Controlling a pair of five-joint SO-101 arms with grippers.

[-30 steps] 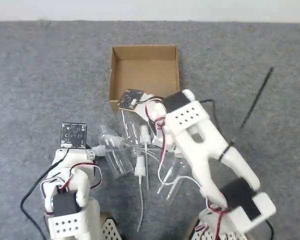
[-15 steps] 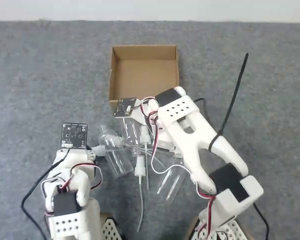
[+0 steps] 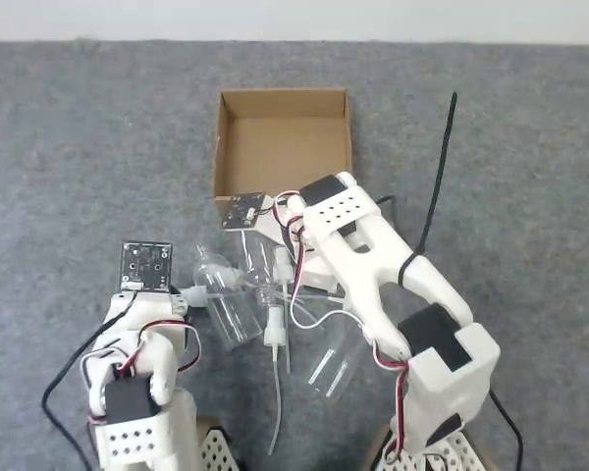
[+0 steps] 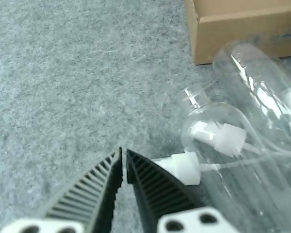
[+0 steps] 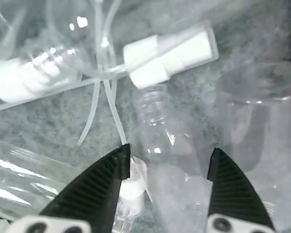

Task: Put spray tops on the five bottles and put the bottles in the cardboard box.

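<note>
Several clear plastic bottles [image 3: 231, 299] lie in a tangled heap on the grey carpet in front of the open cardboard box [image 3: 221, 147], mixed with white spray tops [image 3: 275, 329] and their thin tubes. In the right wrist view my right gripper [image 5: 169, 158] is open low over the heap, its fingers on either side of a lying capless bottle [image 5: 157, 114]; a spray top [image 5: 169, 51] lies just beyond. My left gripper [image 4: 122, 162] is shut and empty on the carpet, right beside a white spray top [image 4: 182, 167] and a round-shouldered bottle [image 4: 218, 131].
A black cable [image 3: 437, 186] rises from the right arm [image 3: 358, 240], which stretches over the heap. The left arm [image 3: 142, 334] stands at the near left. A corner of the box [image 4: 242, 24] sits just beyond the bottles. Bare carpet lies left and right of the box.
The right arm has lowered its gripper over the bottle heap. The left arm has not moved.
</note>
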